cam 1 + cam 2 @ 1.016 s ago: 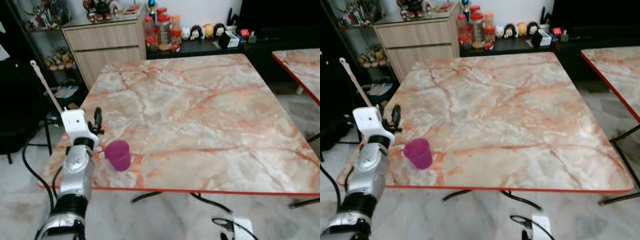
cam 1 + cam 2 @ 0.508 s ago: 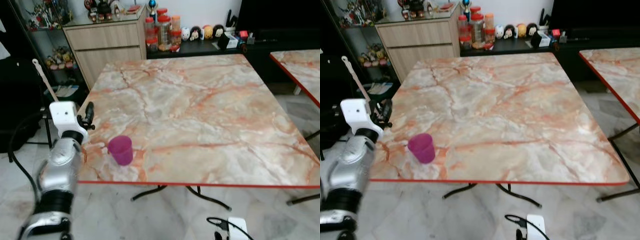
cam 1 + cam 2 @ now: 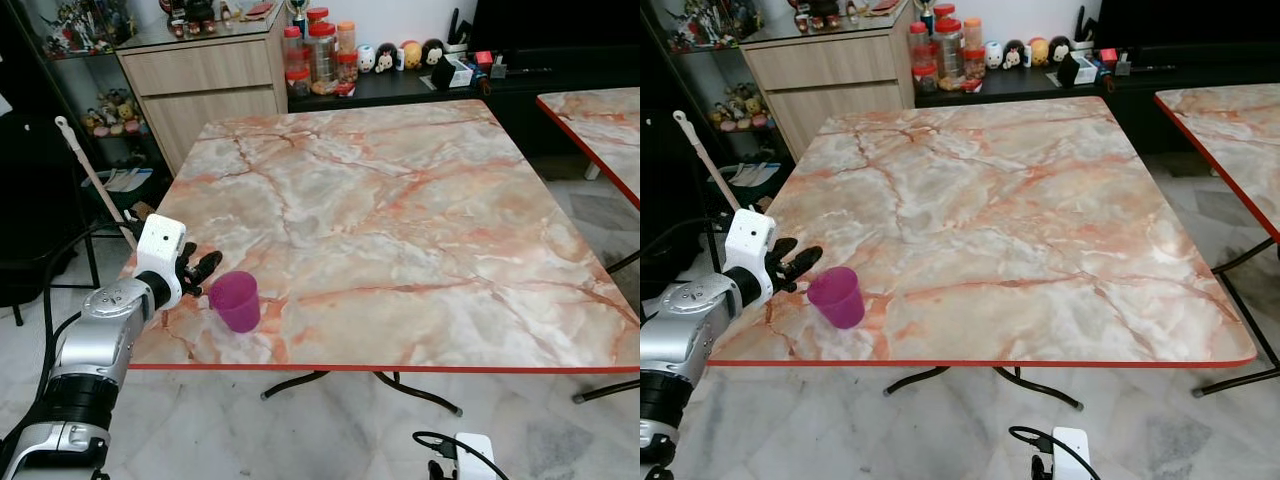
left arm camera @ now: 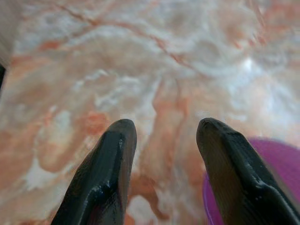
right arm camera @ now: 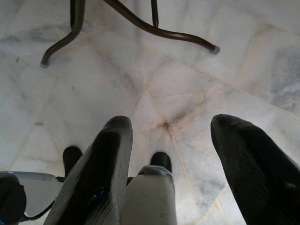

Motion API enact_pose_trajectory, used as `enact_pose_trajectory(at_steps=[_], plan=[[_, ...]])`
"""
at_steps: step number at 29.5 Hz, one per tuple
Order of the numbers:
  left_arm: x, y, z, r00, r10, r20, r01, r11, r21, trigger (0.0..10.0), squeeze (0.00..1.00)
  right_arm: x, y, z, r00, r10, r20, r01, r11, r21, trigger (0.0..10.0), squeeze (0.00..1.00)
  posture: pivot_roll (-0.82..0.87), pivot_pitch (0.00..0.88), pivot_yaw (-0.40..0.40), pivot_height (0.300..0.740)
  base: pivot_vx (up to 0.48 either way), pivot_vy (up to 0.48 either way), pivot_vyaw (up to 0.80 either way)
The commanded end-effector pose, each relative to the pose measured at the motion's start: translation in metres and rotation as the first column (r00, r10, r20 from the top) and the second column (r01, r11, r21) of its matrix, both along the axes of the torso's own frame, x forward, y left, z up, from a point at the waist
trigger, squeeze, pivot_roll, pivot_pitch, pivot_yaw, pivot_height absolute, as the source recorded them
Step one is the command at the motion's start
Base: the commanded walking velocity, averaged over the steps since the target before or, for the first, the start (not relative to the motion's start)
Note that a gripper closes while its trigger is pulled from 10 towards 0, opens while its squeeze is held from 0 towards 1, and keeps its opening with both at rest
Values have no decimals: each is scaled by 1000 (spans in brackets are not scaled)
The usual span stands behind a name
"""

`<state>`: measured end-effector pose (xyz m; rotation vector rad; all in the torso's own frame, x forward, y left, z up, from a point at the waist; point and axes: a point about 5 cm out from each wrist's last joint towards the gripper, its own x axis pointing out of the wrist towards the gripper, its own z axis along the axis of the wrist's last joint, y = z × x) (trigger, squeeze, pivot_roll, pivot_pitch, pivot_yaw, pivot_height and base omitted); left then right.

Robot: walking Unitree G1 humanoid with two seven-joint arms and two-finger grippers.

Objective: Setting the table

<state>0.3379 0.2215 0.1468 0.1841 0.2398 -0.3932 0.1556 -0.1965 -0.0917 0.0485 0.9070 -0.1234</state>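
Observation:
A purple plastic cup point(image 3: 236, 301) stands upright near the front left corner of the marble table point(image 3: 380, 200). My left gripper point(image 3: 203, 270) hovers just left of the cup, open, its black fingers pointing toward it with nothing between them. In the left wrist view the cup's rim point(image 4: 276, 164) sits beside one fingertip point(image 4: 220, 154), over the tabletop. My right gripper point(image 5: 171, 136) hangs open above the floor.
A second marble table point(image 3: 600, 120) stands at the right. Behind the table are a wooden cabinet point(image 3: 200, 80), jars point(image 3: 320, 45) and a dark shelf. A broom handle point(image 3: 95, 180) leans at the left. Table legs point(image 5: 140, 26) cross the marble floor.
My left gripper has moved and turned from pointing up to pointing sideways at the cup. The camera view has shifted slightly. The cup stays in place.

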Motion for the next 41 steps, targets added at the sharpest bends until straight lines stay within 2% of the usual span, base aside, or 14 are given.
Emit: enact_pose_trajectory(at_steps=[1,5,10,15,20,41], plan=[[1,1,15,998,-64,11,64,996,62,10000,0,4,1,1,1000,-3,8,3,1000,5,10000,0,-15,0,85,740,0,0,0],[-1,5,14,994,-99,-35,102,989,108,10000,0,5,-2,2,1000,-7,13,7,1000,1,10000,0,-13,0,81,740,0,0,0],[-2,3,15,993,-113,-47,117,988,104,10000,0,6,-3,3,1000,-11,14,11,1000,-1,10000,0,-12,0,78,740,0,0,0],[-7,-5,12,980,-184,-82,191,977,99,10000,0,6,-3,3,1000,-12,15,12,1000,0,10000,0,-13,0,77,740,0,0,0],[-10,-12,10,973,-214,-88,222,970,95,10000,0,6,-3,3,1000,-16,14,16,1000,-1,10000,0,-13,0,80,740,0,0,0],[-7,-16,2,963,-236,-132,252,959,129,10000,0,2,-3,1,1000,-21,2,21,1000,-1,10000,0,-26,0,85,740,0,0,0]])
